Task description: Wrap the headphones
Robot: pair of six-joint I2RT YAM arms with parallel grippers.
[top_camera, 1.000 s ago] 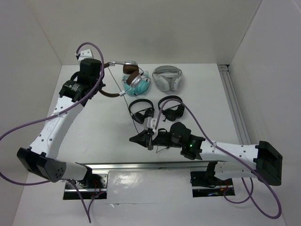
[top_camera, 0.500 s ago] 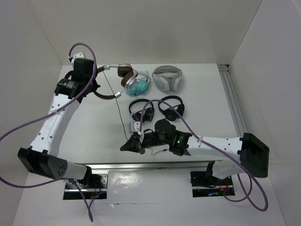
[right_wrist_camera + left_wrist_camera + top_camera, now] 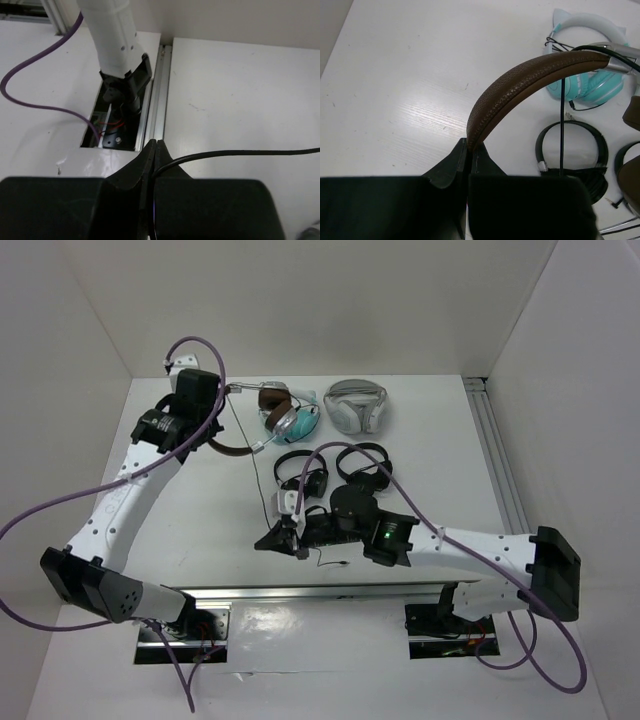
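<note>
The headphones (image 3: pixel 268 398) have a brown leather headband (image 3: pixel 530 80), brown pads and silver cups. My left gripper (image 3: pixel 210 435) is shut on the headband and holds the pair above the table at the back left; it shows in the left wrist view (image 3: pixel 469 145) too. The thin black cable (image 3: pixel 255 475) runs from the cups down to my right gripper (image 3: pixel 268 543), which is shut on it near the front middle. In the right wrist view the cable (image 3: pixel 240 154) leaves the closed jaws of the right gripper (image 3: pixel 155 145) to the right.
Teal headphones (image 3: pixel 295 423) and white-grey headphones (image 3: pixel 356 405) lie at the back. Two small black pairs (image 3: pixel 302 472) (image 3: pixel 362 466) lie in the middle, just behind my right arm. A metal rail (image 3: pixel 300 590) runs along the near edge, another (image 3: pixel 497 455) along the right.
My left gripper has stayed nearly in place with the headphones. My right gripper stayed near the front middle with the cable in it, shifting only slightly.
</note>
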